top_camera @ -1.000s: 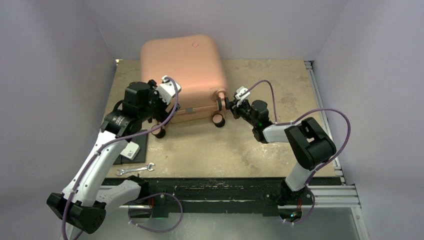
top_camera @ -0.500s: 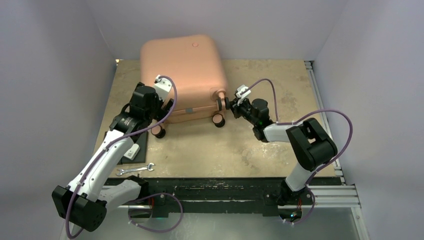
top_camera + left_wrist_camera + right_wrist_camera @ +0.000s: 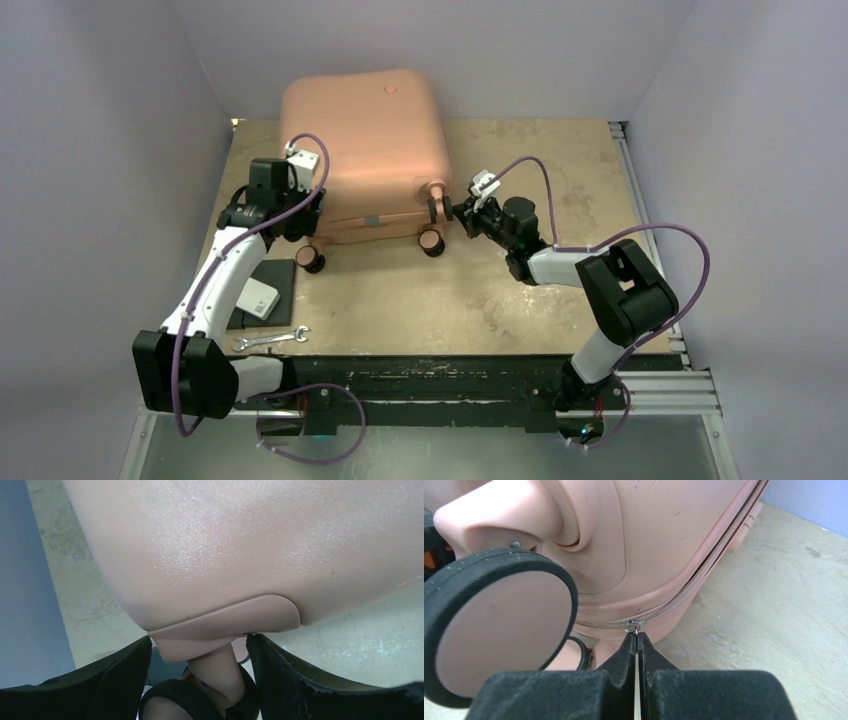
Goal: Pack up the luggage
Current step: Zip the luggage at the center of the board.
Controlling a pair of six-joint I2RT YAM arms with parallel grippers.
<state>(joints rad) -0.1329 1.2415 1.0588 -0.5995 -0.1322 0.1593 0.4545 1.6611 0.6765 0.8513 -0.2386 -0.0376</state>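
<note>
The luggage (image 3: 365,130), a closed salmon-pink hard-shell suitcase, lies flat at the back of the table. My left gripper (image 3: 303,225) is at its near left corner. In the left wrist view the shell (image 3: 225,545) fills the frame, and the left gripper (image 3: 199,642) stands open, its jaws straddling the pink wheel mount (image 3: 220,667) without clamping it. My right gripper (image 3: 457,210) is at the near right corner by a wheel (image 3: 432,241). In the right wrist view the right gripper (image 3: 637,637) is shut on the small metal zipper pull (image 3: 633,627), beside a big pink-and-black wheel (image 3: 499,625).
A flat black pad (image 3: 282,272) with a white box (image 3: 258,297) lies near the left arm. A silver wrench (image 3: 270,339) rests by the table's front edge. Lilac walls close in on both sides, and a metal rail (image 3: 640,190) runs along the right.
My left arm has swung left, taking its gripper from the suitcase's front face to the near left corner wheel. The suitcase's near edge shifted slightly left. The right gripper stays on the zipper pull.
</note>
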